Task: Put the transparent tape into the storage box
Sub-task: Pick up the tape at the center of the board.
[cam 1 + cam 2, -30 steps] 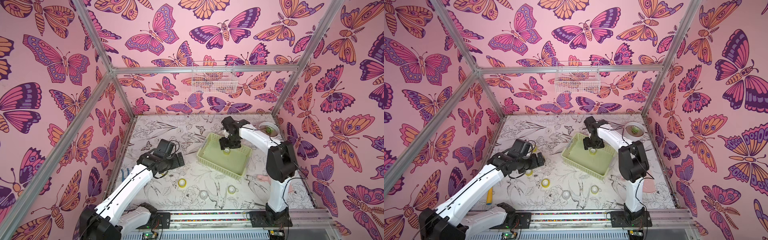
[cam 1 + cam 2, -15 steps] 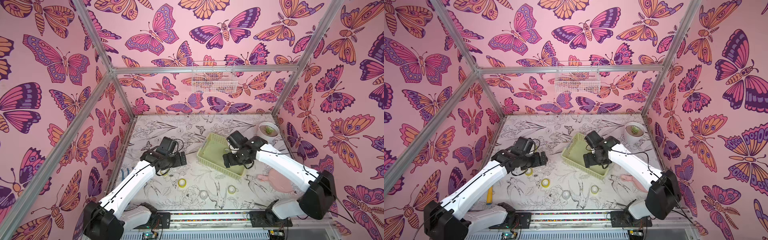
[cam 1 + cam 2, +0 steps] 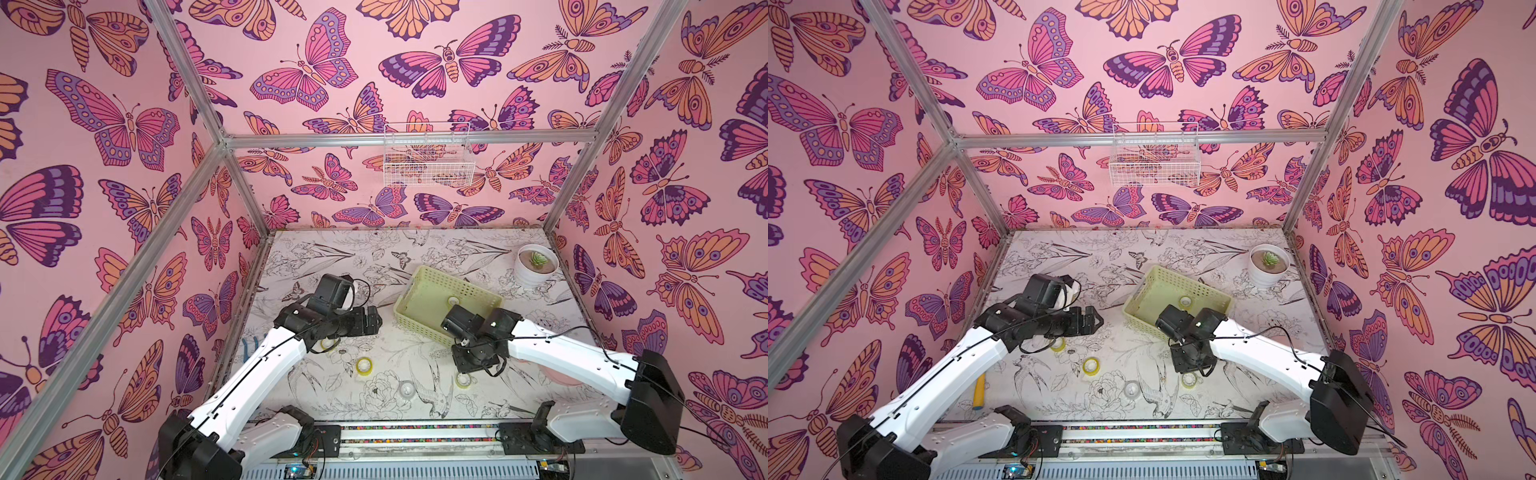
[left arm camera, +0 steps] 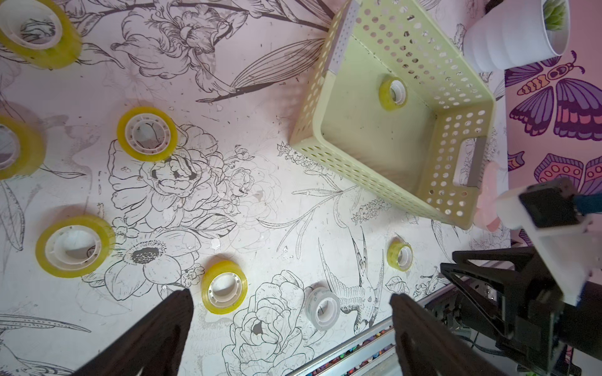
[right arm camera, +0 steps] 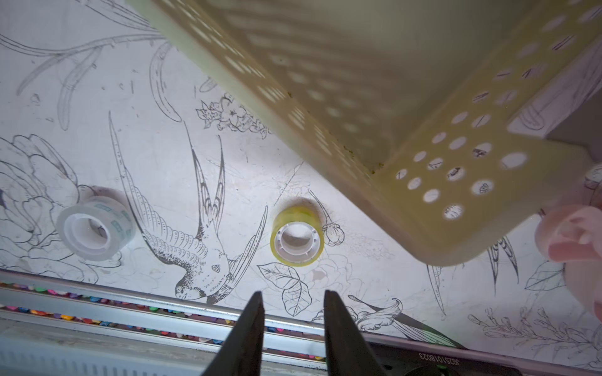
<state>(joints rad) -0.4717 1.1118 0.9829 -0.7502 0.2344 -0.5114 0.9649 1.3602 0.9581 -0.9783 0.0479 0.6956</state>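
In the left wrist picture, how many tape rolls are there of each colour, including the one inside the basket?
Yellow tape rolls: 7 (one lies in the storage box)
Clear whitish tape roll: 1
Total: 8

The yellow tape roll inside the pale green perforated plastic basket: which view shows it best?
The left wrist view: the yellow tape roll lies large and unobstructed on the floor of the pale green basket. Both top views show it tiny. The right wrist view shows only a near corner of the basket, without the roll.
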